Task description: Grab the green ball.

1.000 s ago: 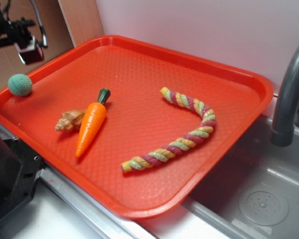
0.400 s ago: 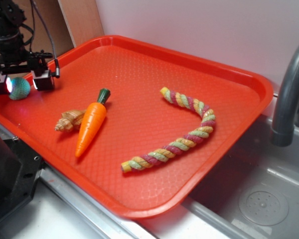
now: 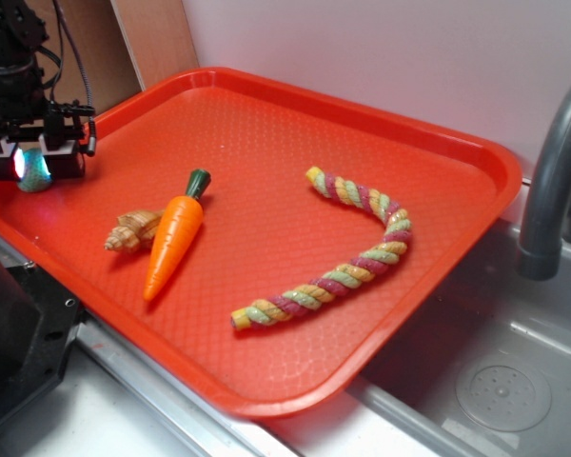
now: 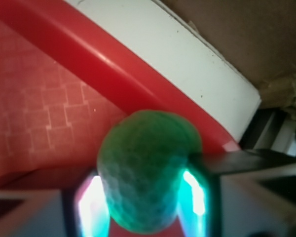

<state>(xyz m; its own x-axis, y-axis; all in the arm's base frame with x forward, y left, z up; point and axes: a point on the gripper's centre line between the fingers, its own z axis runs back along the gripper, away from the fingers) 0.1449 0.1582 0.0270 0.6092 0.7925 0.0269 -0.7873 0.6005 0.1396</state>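
Note:
The green ball (image 3: 35, 172), a small teal knitted sphere, lies at the far left corner of the red tray (image 3: 266, 143). My gripper (image 3: 33, 164) reaches down over it with a finger on each side. In the wrist view the ball (image 4: 145, 168) fills the gap between the two lit pads (image 4: 91, 207) and looks squeezed narrower where they press on it. The gripper (image 4: 145, 210) is shut on the ball, which rests just inside the tray's raised rim (image 4: 89, 54).
On the tray lie an orange toy carrot (image 3: 174, 238), a tan shell (image 3: 133, 231) touching it, and a twisted multicoloured rope (image 3: 352, 252). A grey faucet (image 3: 552, 181) and sink (image 3: 495, 381) are at the right. A wooden board (image 3: 157, 38) stands behind the tray's left corner.
The gripper came down over the ball at the tray's left corner, then its fingers drew together onto the ball. The ball shifted slightly left.

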